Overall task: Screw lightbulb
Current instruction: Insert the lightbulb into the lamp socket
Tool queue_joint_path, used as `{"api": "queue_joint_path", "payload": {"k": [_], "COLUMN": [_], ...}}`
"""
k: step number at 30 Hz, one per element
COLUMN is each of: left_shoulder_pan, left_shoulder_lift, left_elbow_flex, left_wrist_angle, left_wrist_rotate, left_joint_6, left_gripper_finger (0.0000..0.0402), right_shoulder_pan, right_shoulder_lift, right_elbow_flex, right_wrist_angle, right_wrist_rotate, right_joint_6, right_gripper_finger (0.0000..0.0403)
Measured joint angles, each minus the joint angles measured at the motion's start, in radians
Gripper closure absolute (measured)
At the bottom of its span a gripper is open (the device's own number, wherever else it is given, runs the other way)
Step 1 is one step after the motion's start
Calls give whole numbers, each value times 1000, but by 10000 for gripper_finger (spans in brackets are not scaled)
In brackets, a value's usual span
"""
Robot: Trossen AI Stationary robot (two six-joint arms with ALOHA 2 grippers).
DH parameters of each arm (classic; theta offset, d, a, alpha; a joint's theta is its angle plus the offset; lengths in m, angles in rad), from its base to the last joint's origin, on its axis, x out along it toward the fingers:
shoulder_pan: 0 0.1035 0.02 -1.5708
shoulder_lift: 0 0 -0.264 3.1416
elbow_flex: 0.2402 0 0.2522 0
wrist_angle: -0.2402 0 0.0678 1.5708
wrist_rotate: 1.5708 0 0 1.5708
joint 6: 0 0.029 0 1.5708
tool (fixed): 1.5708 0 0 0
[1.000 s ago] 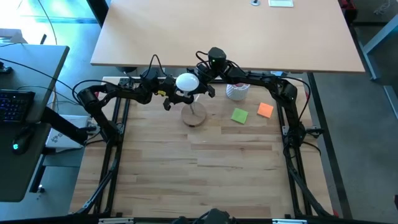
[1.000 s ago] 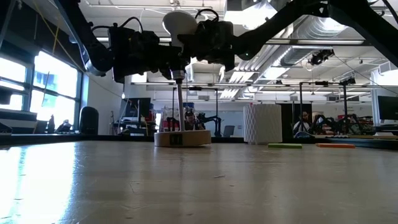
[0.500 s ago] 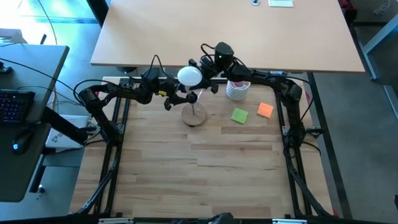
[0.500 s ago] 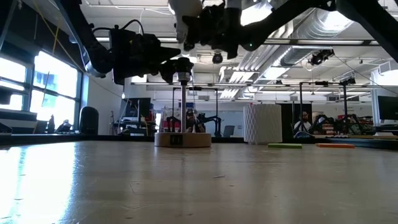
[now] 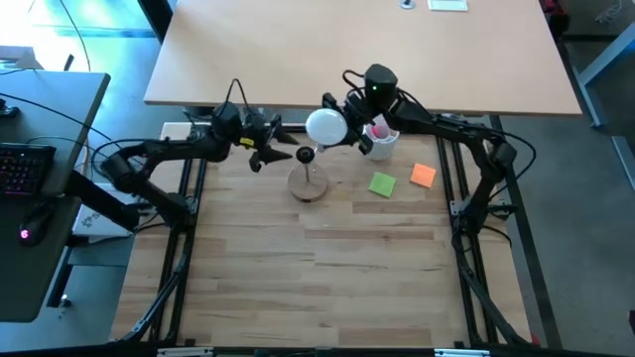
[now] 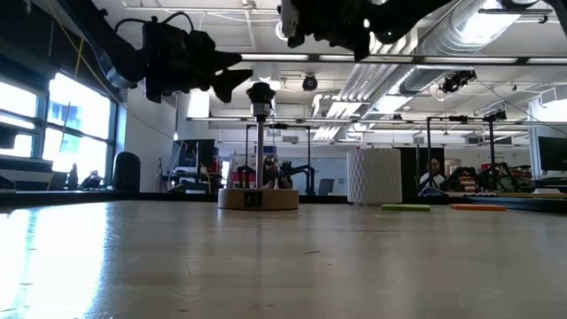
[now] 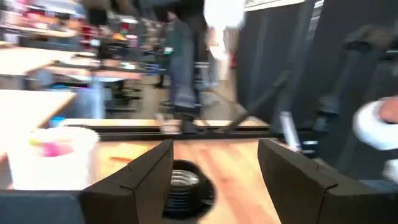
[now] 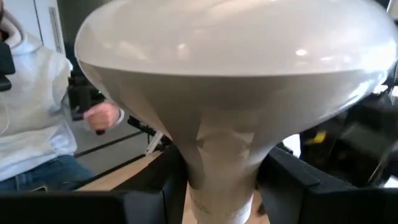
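Note:
The white lightbulb (image 5: 325, 127) is up in the air, a little right of and above the black socket (image 5: 306, 154). The socket stands on a thin stem on its round wooden base (image 5: 309, 185). My right gripper (image 5: 345, 131) is shut on the bulb, whose globe fills the right wrist view (image 8: 236, 56). My left gripper (image 5: 282, 149) is open and empty, just left of the socket top (image 6: 260, 93). In the left wrist view the socket (image 7: 183, 183) shows ahead between its fingers (image 7: 149, 171), apart from them. My right gripper pinches the bulb's narrow neck (image 8: 224, 155), just under the globe, between its two fingers (image 8: 155, 186). The fingers come about level from the table's right side. The bulb sits upright, globe up, lifted clear of the socket.
A white ribbed cup (image 5: 379, 142) with pink contents stands just right of the bulb, under my right arm. A green note (image 5: 382, 184) and an orange note (image 5: 424, 176) lie right of the wooden base. People show beyond the table (image 8: 31, 93). The near half of the table is bare wood.
My right gripper has gone up and toward the table's right edge with the bulb, which has come away from above the socket and stays upright. My left gripper has come off the socket and drawn back toward the table's left edge. The socket stands where it was.

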Motion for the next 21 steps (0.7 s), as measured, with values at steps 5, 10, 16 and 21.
{"api": "queue_joint_path", "payload": {"k": [5, 10, 16, 21], "left_shoulder_pan": [33, 45, 24, -57], "left_shoulder_lift": [-99, -108, -4, 150], "left_elbow_flex": [97, 178, 171, 144], "left_wrist_angle": [-323, -750, -946, -761], "left_wrist_rotate": [-73, -162, -204, -159], "left_joint_6": [125, 381, 519, 522], "left_gripper_finger": [172, 172, 171, 171], "right_shoulder_pan": [15, 25, 13, 11], "right_shoulder_lift": [33, 101, 178, 213], "right_elbow_flex": [-32, -31, -31, -7], "right_wrist_angle": [29, 185, 326, 340], "right_wrist_rotate": [24, 18, 8, 12], "right_joint_6": [-5, 58, 163, 173], "right_gripper_finger": [249, 249, 249, 249]}}
